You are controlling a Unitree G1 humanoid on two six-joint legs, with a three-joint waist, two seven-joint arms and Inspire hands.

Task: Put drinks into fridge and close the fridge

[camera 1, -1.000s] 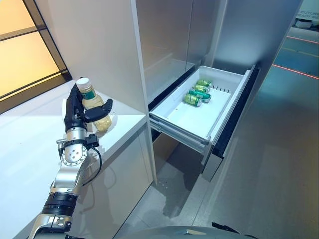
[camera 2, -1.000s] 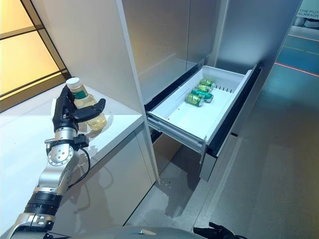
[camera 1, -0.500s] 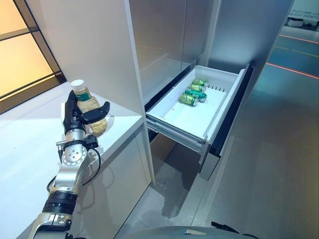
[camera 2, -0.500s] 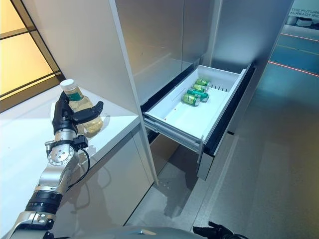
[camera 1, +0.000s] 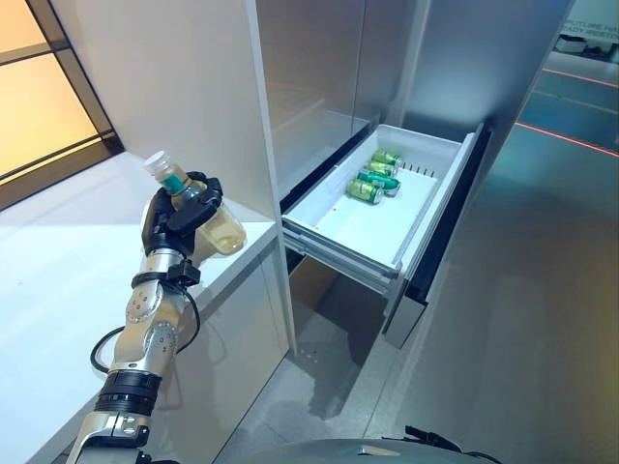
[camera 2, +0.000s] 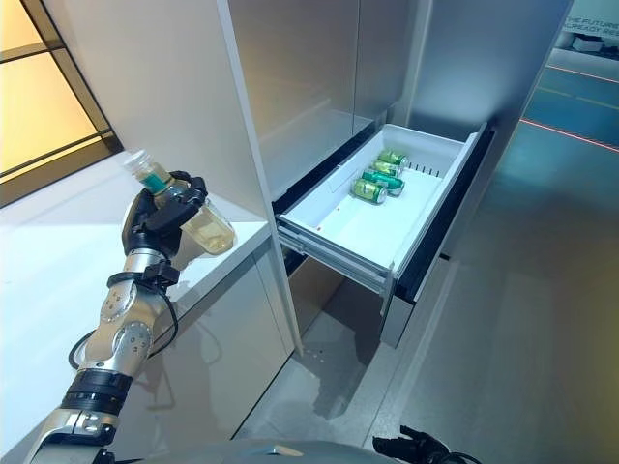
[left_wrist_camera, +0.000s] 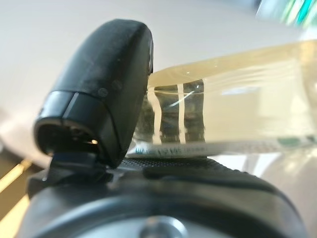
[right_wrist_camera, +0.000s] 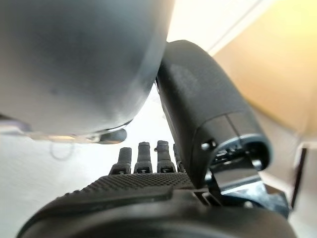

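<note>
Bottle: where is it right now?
In the eye views the bottle is on the left, tilted in the left hand, fingers curled round it, over the white counter edge beside the open drawer.

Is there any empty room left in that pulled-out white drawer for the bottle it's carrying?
Yes. The white fridge drawer is bare across its whole near half, up to the front rim. Only the far end is crowded, with four green cans lying in a row. The left robot hand grips the clear, yellowish-drink bottle.
</note>
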